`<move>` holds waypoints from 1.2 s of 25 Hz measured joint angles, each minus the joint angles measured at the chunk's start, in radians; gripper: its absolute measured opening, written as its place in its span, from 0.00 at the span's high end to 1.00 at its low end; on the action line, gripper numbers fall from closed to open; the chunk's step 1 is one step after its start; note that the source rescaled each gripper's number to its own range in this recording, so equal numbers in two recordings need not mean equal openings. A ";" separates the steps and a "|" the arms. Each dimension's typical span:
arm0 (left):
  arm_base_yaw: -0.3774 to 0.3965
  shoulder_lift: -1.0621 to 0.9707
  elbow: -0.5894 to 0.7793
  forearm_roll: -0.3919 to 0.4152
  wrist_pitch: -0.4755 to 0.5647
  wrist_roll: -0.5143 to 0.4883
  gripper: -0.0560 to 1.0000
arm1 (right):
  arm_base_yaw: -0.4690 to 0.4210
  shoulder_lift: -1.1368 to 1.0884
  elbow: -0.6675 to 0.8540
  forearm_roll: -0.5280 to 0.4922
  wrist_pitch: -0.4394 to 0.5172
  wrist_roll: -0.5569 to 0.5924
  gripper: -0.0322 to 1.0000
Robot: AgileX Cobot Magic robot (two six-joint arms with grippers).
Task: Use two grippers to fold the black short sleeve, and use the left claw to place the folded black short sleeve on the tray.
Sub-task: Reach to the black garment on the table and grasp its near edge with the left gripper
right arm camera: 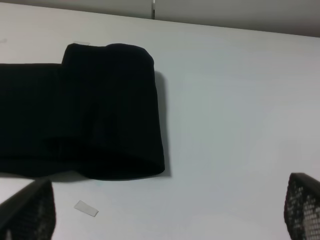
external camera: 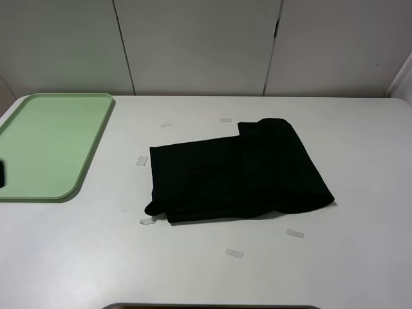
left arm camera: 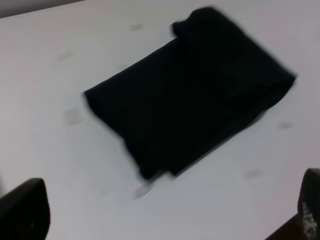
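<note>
Shirt (external camera: 238, 170) plain black, folded into rectangle, 1 end rolled; left end effector (left arm camera: 165, 215), right end effector (right arm camera: 165, 210) spread, empty.

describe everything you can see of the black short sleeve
The black short sleeve is plain soft black cloth, no print, folded into a rough rectangle with its right part doubled over as a thicker rounded layer. It lies flat on the white table, right of the green tray and apart from it. Nothing grips it.
</note>
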 joint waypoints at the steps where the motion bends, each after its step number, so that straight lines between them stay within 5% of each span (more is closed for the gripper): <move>1: 0.000 0.065 0.000 -0.044 -0.057 0.025 0.00 | 0.000 0.000 0.000 0.000 0.000 0.000 0.00; 6: 0.000 0.333 0.000 -0.293 -0.231 0.189 0.00 | 0.000 0.000 0.000 0.001 0.000 0.000 0.00; 9: 0.000 0.543 0.000 -0.550 -0.313 0.374 0.00 | 0.000 0.000 0.000 0.001 0.000 0.000 0.00; 10: 0.000 0.671 0.000 -0.736 -0.336 0.549 0.00 | 0.000 0.000 0.000 0.001 0.000 0.000 0.00; 13: 0.000 0.845 0.000 -1.035 -0.344 0.798 0.01 | 0.000 0.000 0.000 0.001 0.000 0.000 0.00; 18: 0.000 1.043 -0.001 -1.398 -0.339 1.127 0.01 | 0.000 0.000 0.000 0.001 0.000 0.000 0.00; 21: 0.004 1.165 -0.001 -1.463 -0.336 1.222 0.01 | 0.000 0.000 0.000 0.001 0.000 0.000 0.00; 30: 0.087 1.381 -0.003 -1.483 -0.347 1.253 0.02 | 0.000 0.000 0.000 0.002 0.000 0.000 0.00</move>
